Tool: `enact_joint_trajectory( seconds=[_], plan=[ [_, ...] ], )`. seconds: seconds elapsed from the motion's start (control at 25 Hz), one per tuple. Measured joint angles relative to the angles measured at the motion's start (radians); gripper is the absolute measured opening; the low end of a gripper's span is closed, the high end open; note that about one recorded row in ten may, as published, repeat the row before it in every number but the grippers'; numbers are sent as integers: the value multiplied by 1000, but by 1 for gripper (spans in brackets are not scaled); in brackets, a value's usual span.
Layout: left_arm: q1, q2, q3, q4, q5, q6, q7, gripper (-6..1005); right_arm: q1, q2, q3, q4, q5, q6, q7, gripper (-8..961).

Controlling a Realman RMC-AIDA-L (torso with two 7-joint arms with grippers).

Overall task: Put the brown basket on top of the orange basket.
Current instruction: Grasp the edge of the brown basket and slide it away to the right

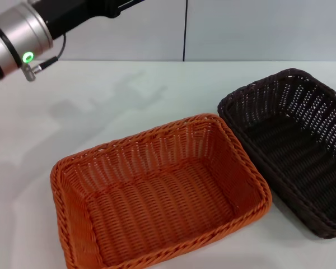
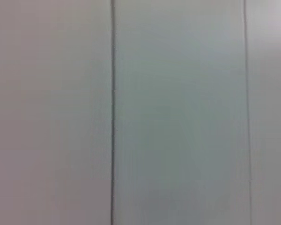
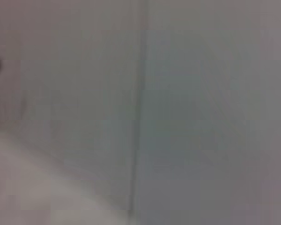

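The orange basket [image 1: 157, 196] sits on the white table at the front centre, empty, its long side slanted. Directly to its right stands the brown basket [image 1: 297, 140], also empty, its near-left rim close against the orange one's right end. My left arm [image 1: 22, 33] reaches across the top left corner, high above the table; its gripper is out of view. The right arm and its gripper do not show in the head view. Both wrist views hold a grey panelled wall, the right one also a pale surface at lower left.
The white table [image 1: 101, 106] stretches back to a grey wall with a dark vertical seam [image 1: 185, 28]. The brown basket runs past the right edge of the head view.
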Motion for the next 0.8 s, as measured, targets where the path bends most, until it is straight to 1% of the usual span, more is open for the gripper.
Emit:
enact_joint_trajectory(
  seconds=[0.04, 0.08, 0.12, 0.16, 0.2, 0.24, 0.28, 0.36, 0.4, 0.44, 0.48, 0.52, 0.56, 0.6, 0.64, 0.68, 0.72, 0.8],
  plan=[
    [0, 0, 8, -24, -40, 1, 36, 813, 0, 0, 0, 0, 0, 0, 0, 559],
    [0, 0, 8, -24, -40, 1, 36, 813, 31, -6, 20, -32, -134, -78, 25, 559],
    [0, 0, 8, -24, -40, 1, 36, 813, 31, -6, 20, -32, -134, -78, 25, 559],
    [1, 0, 15, -48, -85, 1, 79, 813, 46, -8, 23, -44, -197, -113, 30, 559],
    [8, -2, 39, -84, -179, 4, 161, 813, 66, -8, 21, -62, -287, -160, 30, 559],
    [8, -2, 39, -84, -179, 4, 161, 813, 66, -8, 21, -62, -287, -160, 30, 559],
    [8, -2, 55, -104, -231, 5, 200, 813, 71, -6, 14, -69, -324, -178, 27, 559],
    [8, -2, 55, -104, -231, 5, 200, 813, 73, -2, -15, -75, -374, -208, 3, 558],
    [1, -2, 74, -154, -316, 5, 270, 813, 70, 1, -50, -76, -400, -234, -33, 558],
    [1, -2, 74, -154, -316, 5, 270, 813, 70, 1, -50, -76, -400, -234, -33, 558],
    [-13, -2, 76, -193, -360, 6, 311, 813, 60, 7, -83, -78, -417, -255, -81, 558],
    [-13, -2, 76, -193, -360, 6, 311, 813, 60, 7, -83, -78, -417, -255, -81, 558],
    [-13, -2, 76, -193, -360, 6, 311, 813, 55, 12, -96, -78, -427, -262, -102, 558],
    [-31, -2, 77, -225, -371, 6, 320, 813, 45, 22, -117, -82, -450, -280, -135, 558],
    [-39, -2, 77, -237, -372, 6, 321, 813, 45, 22, -117, -82, -450, -280, -135, 558],
    [-45, -2, 77, -246, -374, 6, 321, 813, 36, 33, -139, -89, -468, -299, -158, 558],
    [-45, -2, 77, -246, -374, 6, 321, 813, 36, 33, -139, -89, -468, -299, -158, 558],
    [-47, -2, 77, -251, -378, 2, 322, 813, 26, 46, -186, -94, -495, -338, -183, 558]
  ],
)
